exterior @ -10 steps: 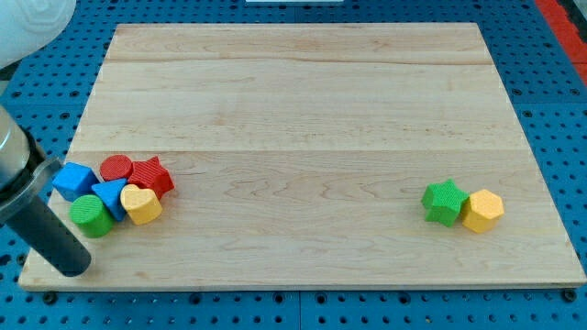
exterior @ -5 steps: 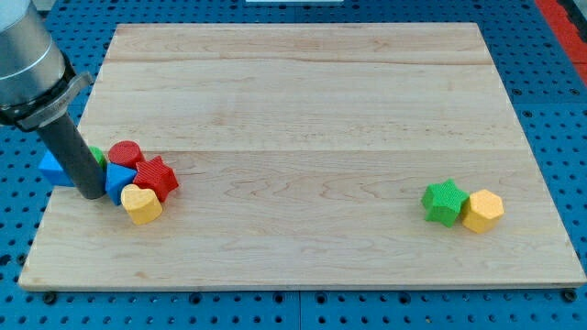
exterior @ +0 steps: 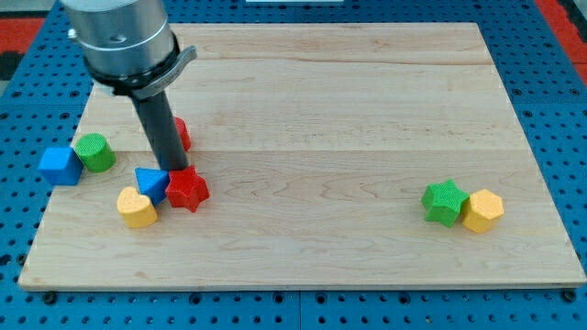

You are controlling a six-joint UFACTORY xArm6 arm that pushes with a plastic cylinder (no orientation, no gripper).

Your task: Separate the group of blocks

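My tip (exterior: 175, 168) stands on the wooden board (exterior: 312, 110) at the view's left, inside the loosened group. A red star block (exterior: 188, 190) lies just below the tip and a blue triangle block (exterior: 150, 181) just to its left. A yellow heart block (exterior: 136, 208) touches the blue triangle's lower left. A red round block (exterior: 182, 134) is mostly hidden behind the rod. A green cylinder (exterior: 94, 152) and a blue cube (exterior: 60, 165) sit together at the board's left edge.
A green star block (exterior: 443, 202) and a yellow hexagon block (exterior: 482, 210) touch each other at the view's right. A blue perforated table (exterior: 550, 110) surrounds the board.
My tip swept from the board's lower left corner up and right through the group. The blue cube went left, the green cylinder and red round block went up, and the red star shifted right.
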